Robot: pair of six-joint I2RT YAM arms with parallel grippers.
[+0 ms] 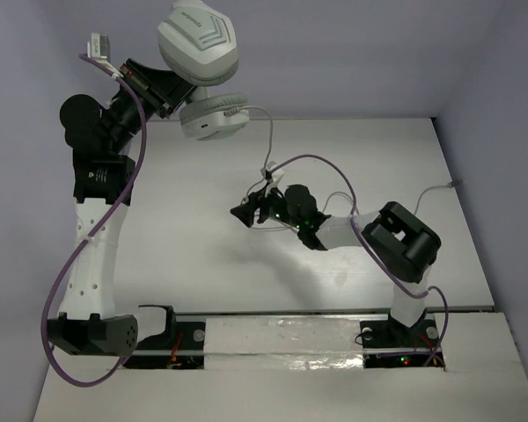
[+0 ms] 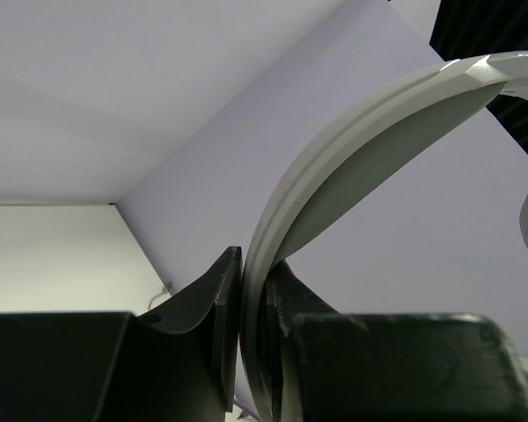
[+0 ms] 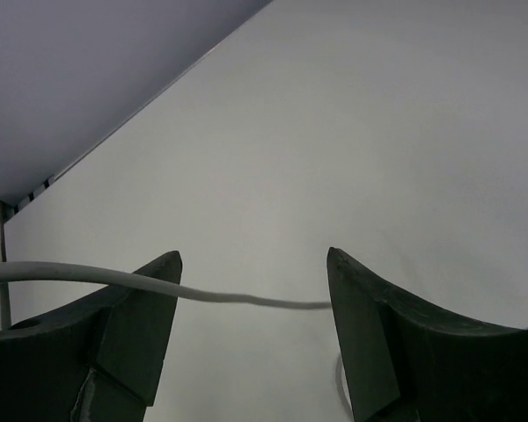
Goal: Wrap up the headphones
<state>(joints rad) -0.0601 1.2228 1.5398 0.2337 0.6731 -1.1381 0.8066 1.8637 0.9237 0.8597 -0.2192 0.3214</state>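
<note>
— Can you see the whole headphones [image 1: 213, 116]?
— No; the upper cup [image 1: 198, 42] is cut off at the top of the overhead view; by the left hand [image 2: 251, 264] the headband [image 2: 334, 176] runs out past the right edge.
— And the cord [image 3: 229, 298]?
— It leaves at the left; it slips behind one finger of the right hand [image 3: 253, 264]; its end is hidden.

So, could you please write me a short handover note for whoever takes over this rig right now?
Left gripper: shut on the headband, holding the headphones raised at far left.
Right gripper: open, the cord crossing between its fingers, unpinched.
The cord hangs loose from the lower ear cup; its end lies on the table, right side.
Done: headphones lifted. Left: grip the cord and wrap it; no turns visible yet.
</note>
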